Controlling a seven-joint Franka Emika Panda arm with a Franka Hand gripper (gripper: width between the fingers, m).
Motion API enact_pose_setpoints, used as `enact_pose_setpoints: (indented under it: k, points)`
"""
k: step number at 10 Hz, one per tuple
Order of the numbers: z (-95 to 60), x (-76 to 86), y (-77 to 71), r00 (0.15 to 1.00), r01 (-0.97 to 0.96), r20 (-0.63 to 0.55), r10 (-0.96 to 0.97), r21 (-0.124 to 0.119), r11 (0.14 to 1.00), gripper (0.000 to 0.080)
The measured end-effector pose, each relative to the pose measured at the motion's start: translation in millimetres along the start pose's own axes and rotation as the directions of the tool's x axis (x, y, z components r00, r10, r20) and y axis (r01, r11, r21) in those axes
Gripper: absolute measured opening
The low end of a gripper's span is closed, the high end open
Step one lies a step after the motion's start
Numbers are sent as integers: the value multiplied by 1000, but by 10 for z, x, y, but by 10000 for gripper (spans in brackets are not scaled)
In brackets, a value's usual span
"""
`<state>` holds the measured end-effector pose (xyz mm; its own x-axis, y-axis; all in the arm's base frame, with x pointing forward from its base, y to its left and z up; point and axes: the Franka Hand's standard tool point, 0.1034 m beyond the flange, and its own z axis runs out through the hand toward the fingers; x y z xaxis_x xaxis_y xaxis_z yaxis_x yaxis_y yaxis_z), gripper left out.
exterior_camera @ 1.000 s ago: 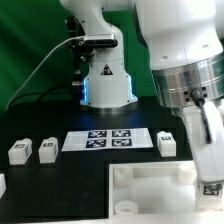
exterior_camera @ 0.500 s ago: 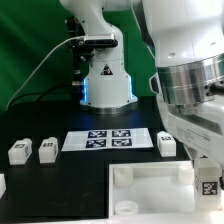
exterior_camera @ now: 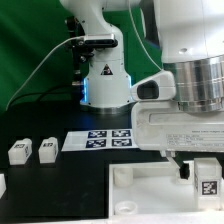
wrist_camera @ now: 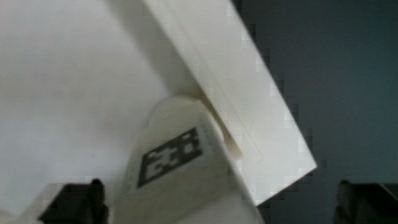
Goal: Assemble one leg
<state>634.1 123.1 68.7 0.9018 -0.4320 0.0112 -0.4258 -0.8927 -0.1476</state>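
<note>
A white leg [exterior_camera: 208,183] with a black-and-white tag stands upright on the near corner of the large flat white top [exterior_camera: 140,195], at the exterior view's right. My gripper [exterior_camera: 206,174] straddles this leg from above. In the wrist view the leg [wrist_camera: 178,160] rises between my dark fingertips [wrist_camera: 71,202], which sit far apart. It lies against one fingertip and a gap shows beside the other, so the gripper [wrist_camera: 217,206] is open. The top [wrist_camera: 71,80] fills the wrist view behind the leg.
Two more legs [exterior_camera: 18,152] [exterior_camera: 46,150] stand on the black table at the exterior view's left, and part of another part [exterior_camera: 2,186] shows at the left edge. The marker board [exterior_camera: 100,141] lies behind the top. The robot base [exterior_camera: 105,80] stands at the back.
My hand has turned about a quarter turn about its upright axis over the leg, now showing its broad side. The leg has stayed in place at the top's corner.
</note>
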Motion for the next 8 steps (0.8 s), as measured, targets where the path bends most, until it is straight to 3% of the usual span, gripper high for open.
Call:
enact_pose_setpoints:
  k: [1, 3, 4, 5, 6, 8]
  points:
    - [-2, 12, 19, 994, 112, -1, -112, -4, 994, 649]
    - [-42, 77, 64, 917, 398, 11, -398, -45, 916, 649]
    - [-35, 67, 55, 942, 336, 10, -336, -41, 941, 649]
    - [-33, 70, 62, 939, 343, 10, -343, -43, 938, 525]
    - [-32, 67, 58, 959, 284, 8, -284, -42, 958, 525]
    - [-30, 65, 60, 997, 77, 0, -77, -41, 996, 292]
